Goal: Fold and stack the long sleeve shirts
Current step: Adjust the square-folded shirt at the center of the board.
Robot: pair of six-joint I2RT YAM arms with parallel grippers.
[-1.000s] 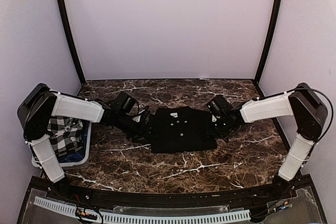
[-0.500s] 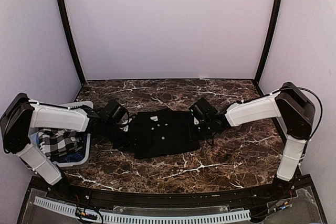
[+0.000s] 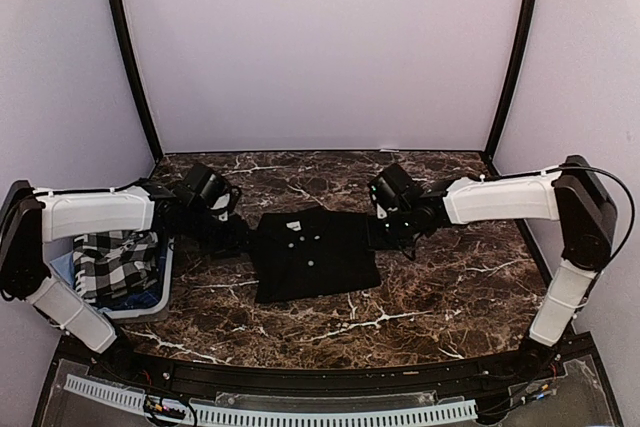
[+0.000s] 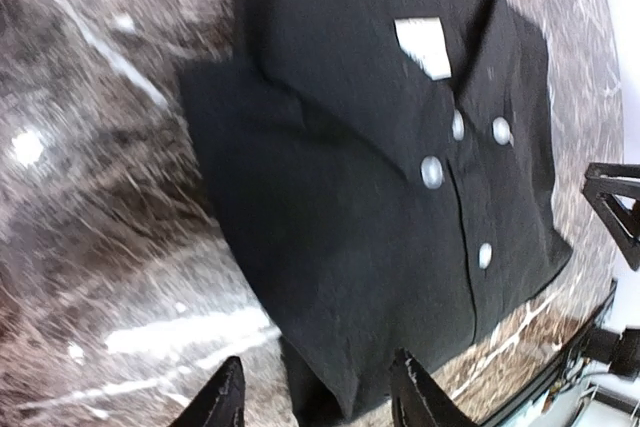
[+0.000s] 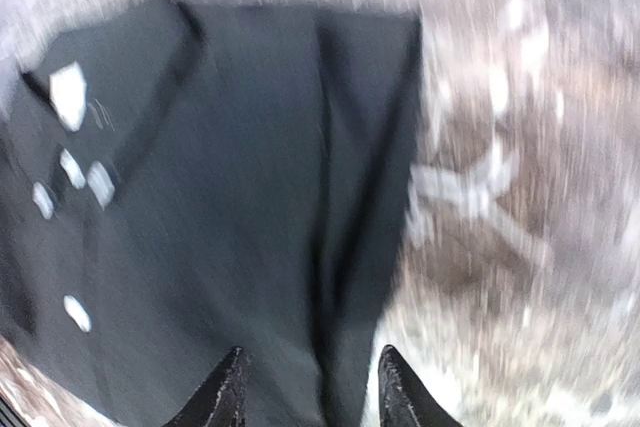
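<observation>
A folded plain black long sleeve shirt [image 3: 313, 255] with small pale buttons lies flat on the marble table, collar toward the back. My left gripper [image 3: 236, 237] hovers at its left edge, jaws open and empty. In the left wrist view the shirt [image 4: 370, 177] shows a white neck label, and the shirt's edge lies below the open left gripper [image 4: 318, 402]. My right gripper [image 3: 379, 233] is at the shirt's right edge, jaws open and empty. In the blurred right wrist view the shirt [image 5: 230, 197] fills the left half, its folded edge under the open right gripper [image 5: 312, 397].
A white slatted basket [image 3: 166, 282] stands at the left table edge under the left arm, holding a black-and-white checked cloth [image 3: 112, 259] and something blue. Dark marble table [image 3: 450, 287] shows right of the shirt, with walls on three sides.
The shirt was slid leftward between both grippers, then stayed put. Both grippers have since risen from the shirt's edges.
</observation>
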